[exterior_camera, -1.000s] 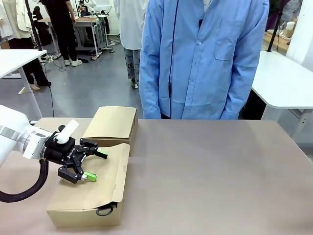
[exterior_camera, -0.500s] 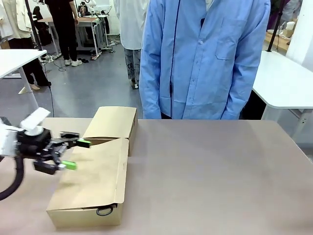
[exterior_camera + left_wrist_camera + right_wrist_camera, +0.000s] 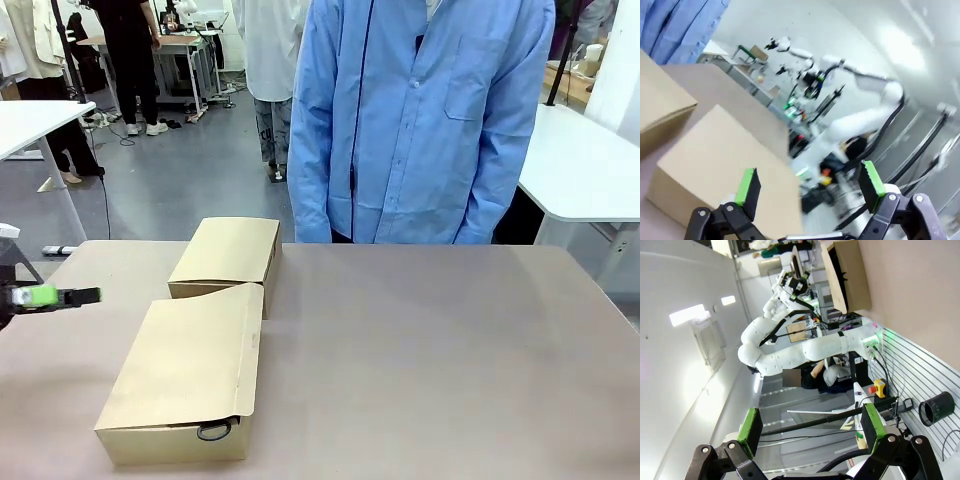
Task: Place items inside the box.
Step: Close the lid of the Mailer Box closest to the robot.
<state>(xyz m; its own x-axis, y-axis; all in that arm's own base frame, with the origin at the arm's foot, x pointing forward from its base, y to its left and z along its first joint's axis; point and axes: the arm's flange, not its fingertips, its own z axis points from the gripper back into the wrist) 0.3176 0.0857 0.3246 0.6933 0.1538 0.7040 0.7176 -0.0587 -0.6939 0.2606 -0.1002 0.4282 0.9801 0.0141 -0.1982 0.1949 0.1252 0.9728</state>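
The cardboard box [image 3: 190, 370] lies at the table's left with its lid flap folded down flat. The items are hidden from view. A second cardboard piece [image 3: 228, 250] sits right behind it, touching. My left gripper [image 3: 60, 296] shows at the picture's far left edge, clear of the box. In the left wrist view that gripper [image 3: 809, 184] is open with nothing between its green pads, and the box [image 3: 715, 160] lies below and ahead of it. My right gripper [image 3: 811, 425] is open and empty, far from the box [image 3: 847, 275].
A person in a blue shirt [image 3: 420, 120] stands at the far side of the table [image 3: 450, 350] with no hands over it. A small dark ring shape [image 3: 214, 432] shows at the box's front edge. White tables stand at the left and right.
My left gripper has pulled back leftward from above the box's lid to the table's left edge, staying open. The box has not moved.
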